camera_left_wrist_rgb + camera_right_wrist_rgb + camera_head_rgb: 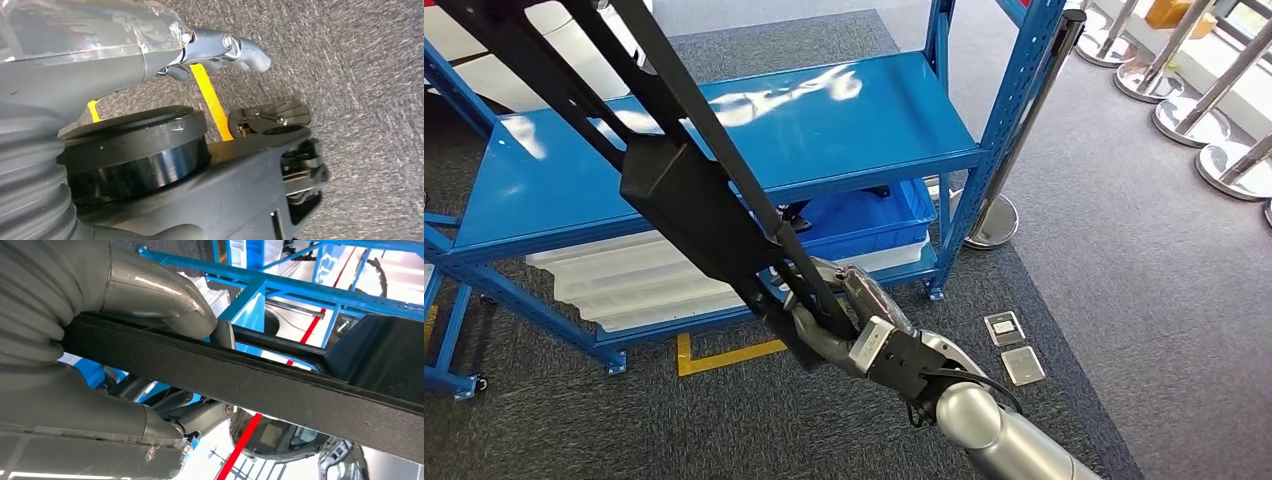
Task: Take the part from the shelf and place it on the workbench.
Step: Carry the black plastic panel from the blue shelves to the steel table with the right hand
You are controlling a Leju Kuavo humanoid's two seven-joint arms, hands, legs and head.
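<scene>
Right robot hand (839, 315) grips the black part (674, 190), raised before the shelf (824, 120).

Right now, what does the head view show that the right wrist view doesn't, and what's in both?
Head view alone: floor plates, stanchion bases, a blue bin on the lower shelf. Right wrist view alone: the thumb pressed on the black part's bar. Both: the right hand gripping that part before the blue shelf.
</scene>
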